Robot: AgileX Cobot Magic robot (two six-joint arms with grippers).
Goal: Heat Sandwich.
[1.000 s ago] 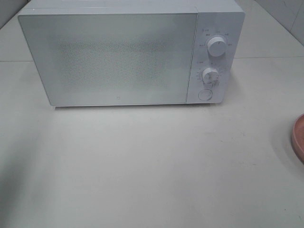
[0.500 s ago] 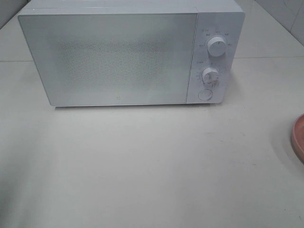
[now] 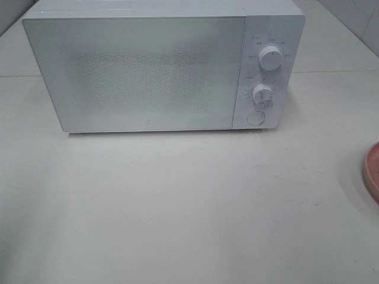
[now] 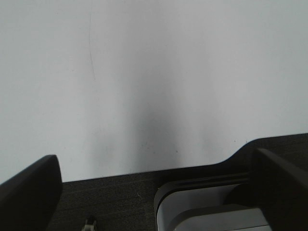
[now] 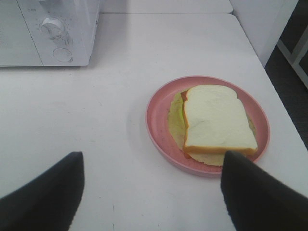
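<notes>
The sandwich [image 5: 219, 119], white bread with a tan crust and green-yellow filling at its edges, lies on a pink round plate [image 5: 156, 126] in the right wrist view. My right gripper [image 5: 151, 199] hovers short of the plate, open, with nothing between its dark fingers [image 5: 43, 197]. The white microwave [image 3: 160, 65] stands at the back of the table with its door closed. Only the plate's rim [image 3: 373, 171] shows at the right edge of the high view, and neither arm appears there. My left gripper [image 4: 156, 195] is open over the table's edge, holding nothing.
The microwave has two knobs [image 3: 270, 58] and a round button [image 3: 255, 118] on its right panel. The white table [image 3: 189, 207] stretches in front of it. A dark floor strip and a grey base [image 4: 207, 211] lie below the left gripper.
</notes>
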